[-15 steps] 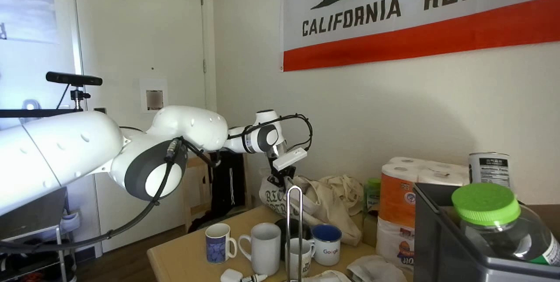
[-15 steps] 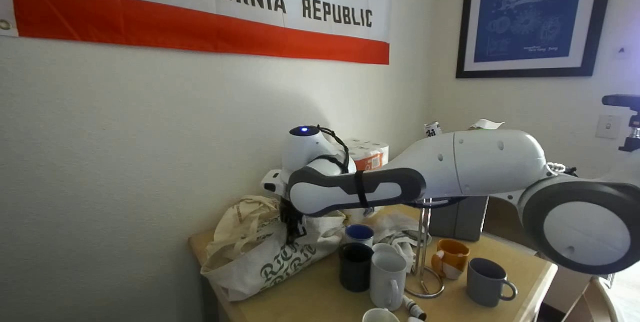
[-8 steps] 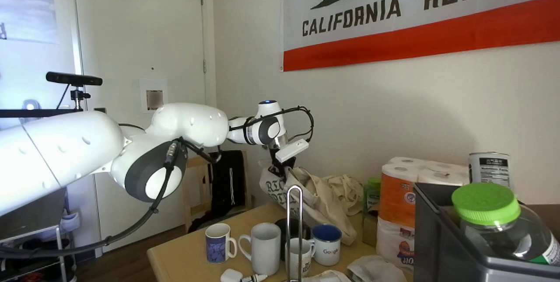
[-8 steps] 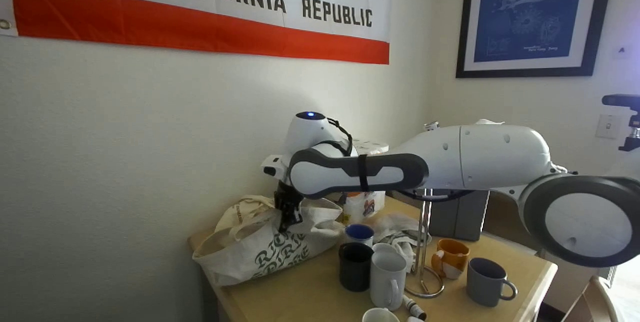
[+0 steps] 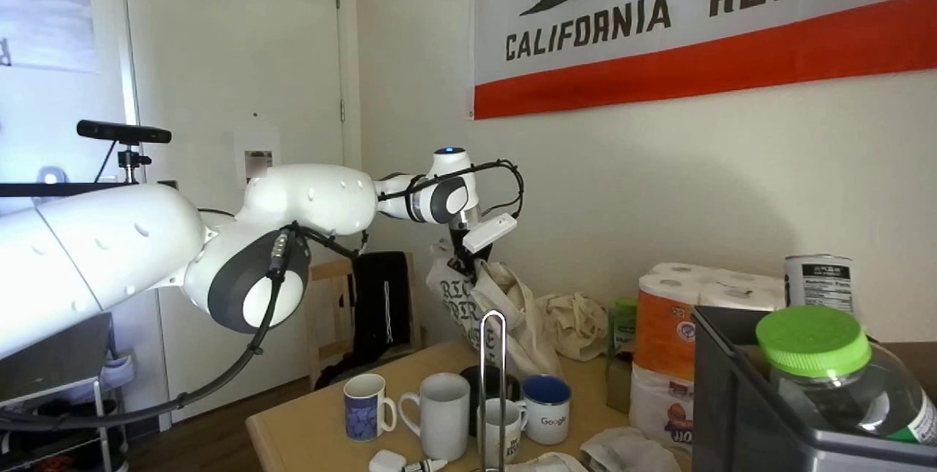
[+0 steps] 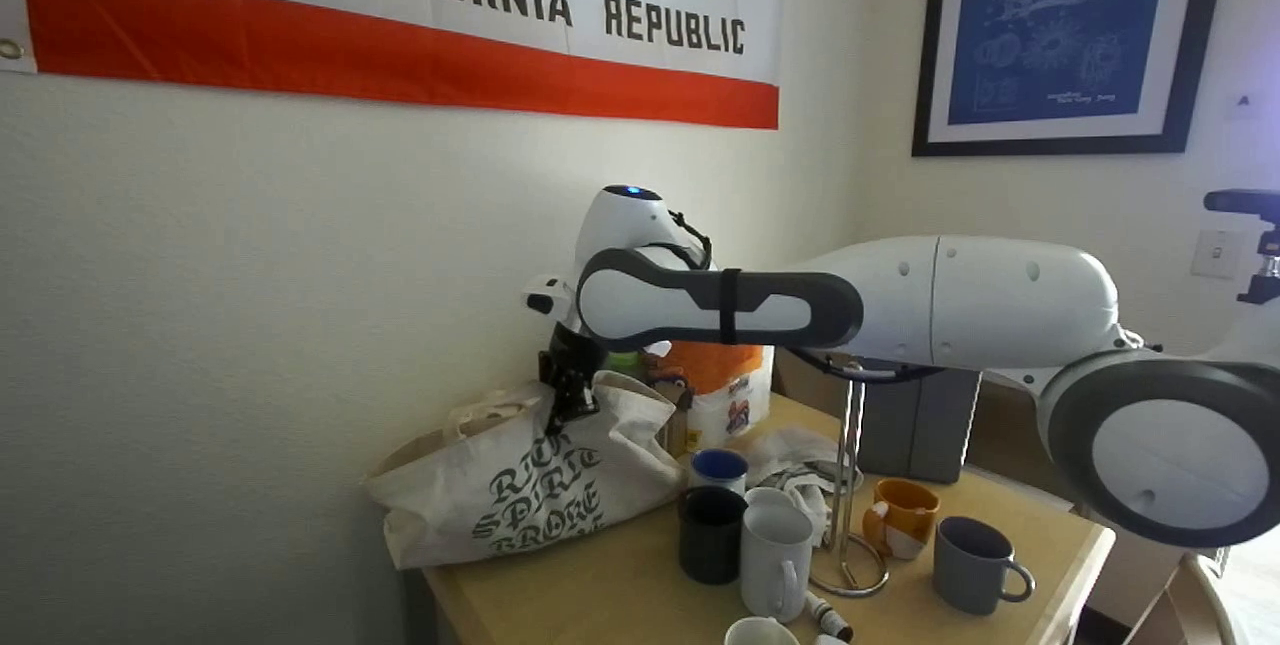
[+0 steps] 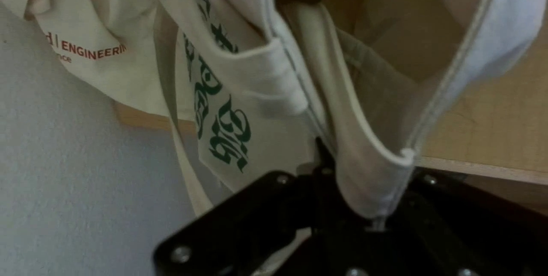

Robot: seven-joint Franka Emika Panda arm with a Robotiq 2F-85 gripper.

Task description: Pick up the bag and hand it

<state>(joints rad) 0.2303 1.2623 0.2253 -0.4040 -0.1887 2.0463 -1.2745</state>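
The bag is a cream canvas tote with dark green lettering. It shows in both exterior views (image 5: pixel 457 300) (image 6: pixel 545 495) and in the wrist view (image 7: pixel 274 139). My gripper (image 5: pixel 466 265) is shut on the bag's top rim and holds it up, also seen in an exterior view (image 6: pixel 570 410). In the wrist view the black fingers (image 7: pixel 359 177) pinch folded cloth, and the fingertips are partly hidden by it. The bag hangs tilted at the table's corner, its mouth open. Its underside still touches the table.
A second cream bag with red lettering (image 7: pixel 85 49) lies behind at the wall, also in an exterior view (image 5: pixel 578 322). Close by on the table (image 6: pixel 590 605) stand a black mug (image 6: pixel 710 545), a white mug (image 6: pixel 776 565), a metal stand (image 6: pixel 850 587) and paper rolls (image 5: pixel 662 336).
My gripper has risen and the bag's rim has risen with it. The bag has pulled away from the second bag and stands more upright. The mugs have not moved.
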